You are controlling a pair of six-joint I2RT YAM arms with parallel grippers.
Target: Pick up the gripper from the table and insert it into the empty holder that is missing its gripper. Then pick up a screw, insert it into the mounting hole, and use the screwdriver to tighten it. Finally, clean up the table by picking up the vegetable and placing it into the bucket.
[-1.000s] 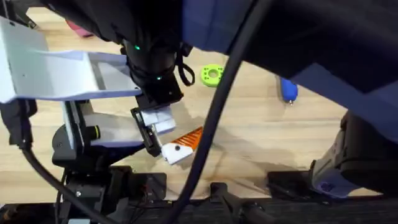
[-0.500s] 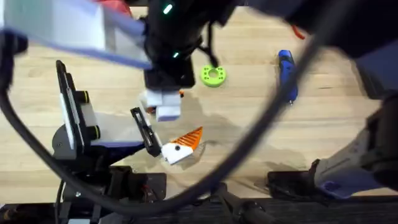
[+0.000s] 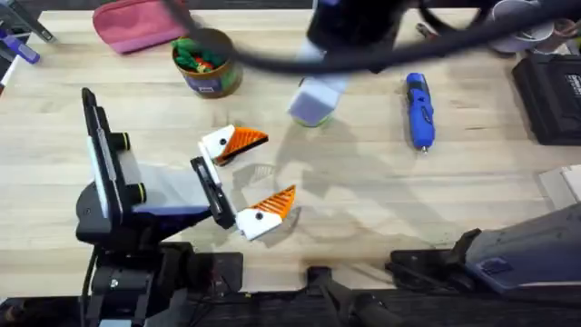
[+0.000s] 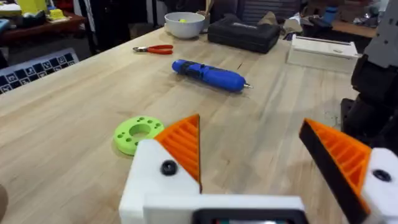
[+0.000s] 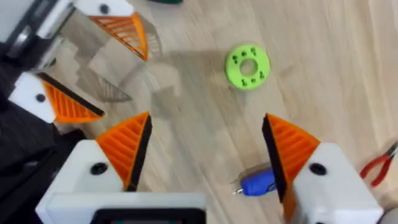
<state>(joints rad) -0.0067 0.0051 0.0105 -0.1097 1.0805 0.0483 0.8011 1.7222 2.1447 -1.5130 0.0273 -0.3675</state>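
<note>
Left arm low at the near left of the table. The left gripper [image 3: 251,177] has its white fingers with orange ribbed pads spread wide apart and holds nothing; bare wood lies between them. Beyond it, toward the far edge, the bucket [image 3: 207,65] stands upright with green and red toy pieces inside, beside a pink pouch [image 3: 136,25]. Mid-table: the green ring [image 5: 247,65] lies flat. The right gripper [image 5: 206,143] hangs high over this area, pincer apart and empty, with the ring ahead of its pads and the bit end of the screwdriver [image 3: 418,109] just inside its right finger's side. The screwdriver lies flat on the wood to the right of the ring and well apart from it, metal tip pointing back toward the arm bases. Red pliers [image 4: 155,49] and a black case [image 3: 549,91] sit further right. Judgement: the right arm is best placed to take the screwdriver. To do that well, shift right until the barrel is centred between the pads, turn the wrist so the fingers cross the barrel, then descend and close near mid-length. A round barrel is likely to roll if one pad touches first. Keep the left arm parked.
</note>
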